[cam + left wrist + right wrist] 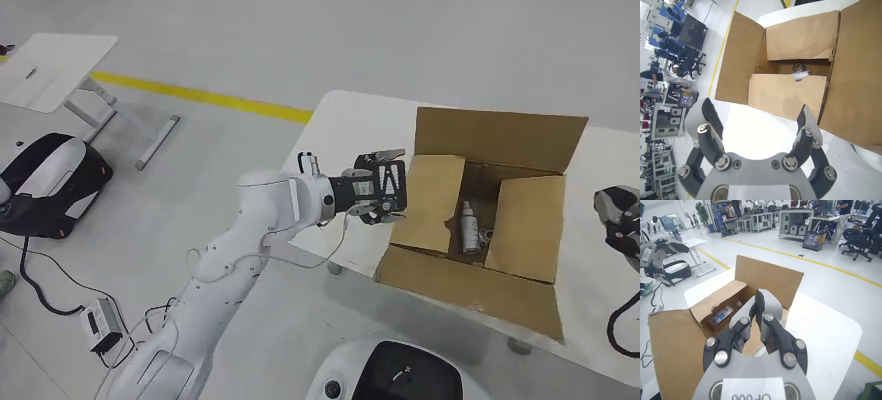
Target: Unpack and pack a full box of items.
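Note:
An open cardboard box (480,175) stands on the white table (345,120) with its front and back flaps spread out and its side flaps folded in over the opening. On its floor lies a clear bottle (468,228) with a blue and white label (723,313), seen past the flaps (800,74). A small grey item (798,66) lies beside it. My left gripper (385,186) hovers just outside the box's side flap, open and holding nothing (759,117). My right gripper (618,222) is on the box's other side, over the table, its fingers shut together on nothing (758,301).
The box's near flap (470,290) hangs over the table's front edge. Bare tabletop (819,321) lies beside the box by the right gripper. Off the table are another white table (55,68) and a wheeled machine (50,182) on the floor.

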